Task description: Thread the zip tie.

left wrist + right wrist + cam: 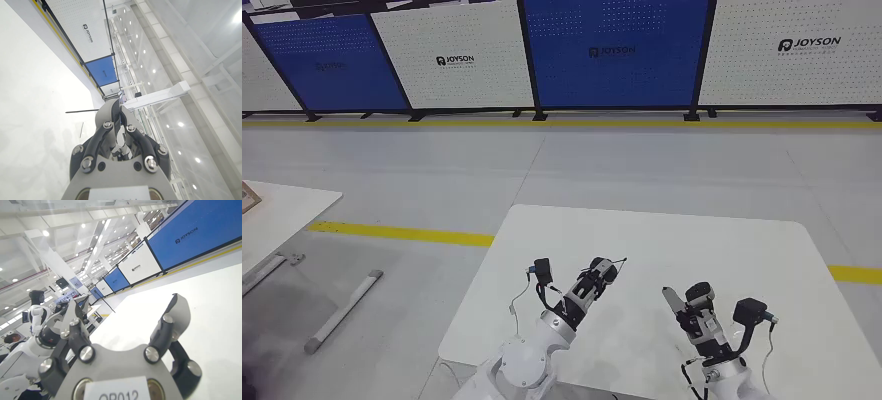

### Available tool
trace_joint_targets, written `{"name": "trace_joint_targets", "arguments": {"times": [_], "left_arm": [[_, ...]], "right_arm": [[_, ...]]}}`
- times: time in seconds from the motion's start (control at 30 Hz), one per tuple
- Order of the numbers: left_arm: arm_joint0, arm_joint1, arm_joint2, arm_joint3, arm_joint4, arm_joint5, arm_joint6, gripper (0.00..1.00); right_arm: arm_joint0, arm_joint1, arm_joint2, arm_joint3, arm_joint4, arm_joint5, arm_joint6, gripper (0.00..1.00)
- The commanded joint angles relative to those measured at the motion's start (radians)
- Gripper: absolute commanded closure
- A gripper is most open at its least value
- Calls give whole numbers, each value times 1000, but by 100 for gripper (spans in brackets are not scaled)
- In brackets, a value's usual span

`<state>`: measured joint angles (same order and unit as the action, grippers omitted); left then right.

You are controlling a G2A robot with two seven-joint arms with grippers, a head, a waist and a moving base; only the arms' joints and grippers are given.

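The partition panels (pixel 617 50) stand well beyond both grippers, blue and white by turns, and each carries a small printed logo (legible, but not quoted here). A white label (pixel 117 391) with dark characters sits on the plate behind the right gripper (pixel 124 299), cut off by the frame edge. A similar white sticker (pixel 117 193) sits behind the left gripper (pixel 118 111), and only the tops of its print can be seen.

The left gripper is clenched on the black zip tie (pixel 81 111). Its two fingers meet with the strap pinched between their dark pads. The free length sticks out sideways from the fingertips, above the white table (pixel 37 94) and clear of it, and ends in a thin tip.

The right gripper is released, its fingers spread wide with nothing between them, held above the table. In its own wrist view the zip tie shows as a thin black line beyond its fingertips, apart from them. From above, the two grippers sit side by side over the middle of the table with a gap between them.
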<state>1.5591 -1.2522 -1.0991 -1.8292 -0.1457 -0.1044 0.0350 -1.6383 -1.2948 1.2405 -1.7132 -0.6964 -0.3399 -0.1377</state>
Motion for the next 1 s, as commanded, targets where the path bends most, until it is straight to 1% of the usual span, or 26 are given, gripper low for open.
{"name": "trace_joint_targets", "arguments": {"times": [0.0, 0.03, 0.1, 0.17, 0.33, 0.37, 0.5, 0.57, 0.7, 0.73, 0.77, 0.97], "left_arm": [[-2, 0, -1, 3, 5, 2, 5, 100], [-5, -1, -2, 9, 24, 4, 26, 100], [-6, -3, -1, 17, 21, 5, 46, 100], [-7, -5, -8, 28, 26, 4, 72, 100], [-5, -6, -31, 53, 12, 3, 100, 100], [-5, -7, -36, 58, 13, 2, 112, 100], [-5, -10, -43, 73, 12, 1, 144, 100], [-7, -12, -43, 81, 16, -1, 168, 100], [-14, -18, -50, 102, 28, -2, 230, 100], [-17, -20, -51, 111, 42, -4, 254, 100], [-18, -20, -50, 112, 43, -5, 259, 100], [-18, -20, -50, 112, 43, -5, 259, 100]], "right_arm": [[0, 0, 0, 0, 0, 0, 0, 0], [0, -1, -2, 0, 20, 5, 9, 0], [0, -3, 12, -5, 94, 9, 7, 0], [-6, -1, 39, -10, 164, 2, 18, 0], [-32, 5, 127, -41, 308, 5, 26, 0], [-42, 5, 151, -48, 348, 15, 20, 0], [-62, 7, 210, -67, 432, 47, 15, 0], [-69, 7, 228, -70, 470, 59, 8, 0], [-70, 2, 260, -59, 577, 103, -14, 0], [-65, 2, 267, -54, 598, 117, -13, 0], [-61, 1, 270, -52, 615, 124, -15, 0], [-61, 1, 270, -52, 615, 124, -15, 0]]}}
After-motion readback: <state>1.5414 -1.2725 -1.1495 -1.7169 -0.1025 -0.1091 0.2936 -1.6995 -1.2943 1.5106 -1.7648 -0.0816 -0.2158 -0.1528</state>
